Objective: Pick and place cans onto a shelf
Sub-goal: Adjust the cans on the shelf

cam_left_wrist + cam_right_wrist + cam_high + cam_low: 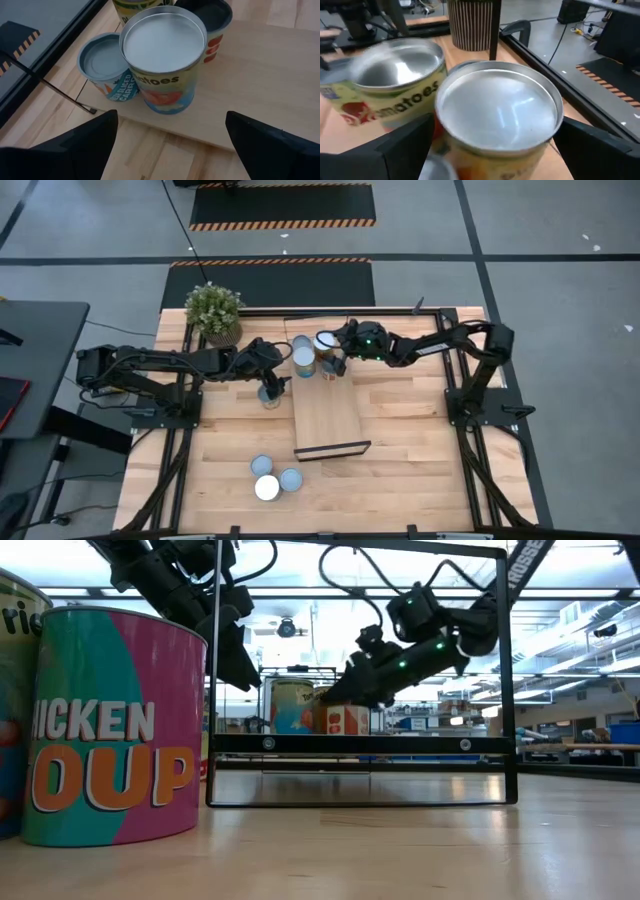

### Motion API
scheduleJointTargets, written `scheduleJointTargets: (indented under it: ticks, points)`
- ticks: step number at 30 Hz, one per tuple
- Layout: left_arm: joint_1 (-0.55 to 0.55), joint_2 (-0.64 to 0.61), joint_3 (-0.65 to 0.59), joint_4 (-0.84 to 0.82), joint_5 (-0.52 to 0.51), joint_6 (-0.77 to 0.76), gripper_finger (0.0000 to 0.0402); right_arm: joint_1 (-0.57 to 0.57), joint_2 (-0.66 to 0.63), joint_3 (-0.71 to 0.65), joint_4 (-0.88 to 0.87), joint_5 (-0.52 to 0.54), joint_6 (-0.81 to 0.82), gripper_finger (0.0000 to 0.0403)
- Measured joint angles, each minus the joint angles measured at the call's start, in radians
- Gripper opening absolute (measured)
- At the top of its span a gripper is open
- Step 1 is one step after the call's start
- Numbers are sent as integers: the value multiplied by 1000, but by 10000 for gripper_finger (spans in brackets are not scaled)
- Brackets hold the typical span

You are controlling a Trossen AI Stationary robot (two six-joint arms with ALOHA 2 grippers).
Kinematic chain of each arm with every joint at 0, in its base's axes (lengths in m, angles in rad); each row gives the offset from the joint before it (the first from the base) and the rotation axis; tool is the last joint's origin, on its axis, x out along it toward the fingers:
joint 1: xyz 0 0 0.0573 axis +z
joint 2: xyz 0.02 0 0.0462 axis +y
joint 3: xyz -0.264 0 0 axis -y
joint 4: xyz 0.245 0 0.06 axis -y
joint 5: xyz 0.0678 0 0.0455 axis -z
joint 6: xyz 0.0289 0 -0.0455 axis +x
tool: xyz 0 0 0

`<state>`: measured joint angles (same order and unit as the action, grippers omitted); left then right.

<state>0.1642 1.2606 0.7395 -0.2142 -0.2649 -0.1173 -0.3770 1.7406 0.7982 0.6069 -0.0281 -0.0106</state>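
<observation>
Jaws of the right gripper straddle a can on the shelf, seemingly ungripped, while the left gripper gapes empty before the tomato can; crowding risks toppling neighbours.

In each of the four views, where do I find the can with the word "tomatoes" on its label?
High view: the tomatoes can, white top, stands on the far end of the shelf, at its left edge.
Low view: among the cans behind the shelf frame; I cannot tell which.
Left wrist view: the nearest can, beside the carrots can.
Right wrist view: blurred, beside the nearest can.
Shared landmark: the shelf board under it.
</observation>
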Motion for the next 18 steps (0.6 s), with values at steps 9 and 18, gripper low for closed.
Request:
scheduleJointTargets:
  ticks: [9, 18]
  points:
    - [0, 0, 0, -10, 0, -2, 376, -3, 60, 77, -41, -2, -71, 373]
    - [0, 0, 0, -14, 0, -30, 376, -18, 16, 78, -94, 0, -99, 322]
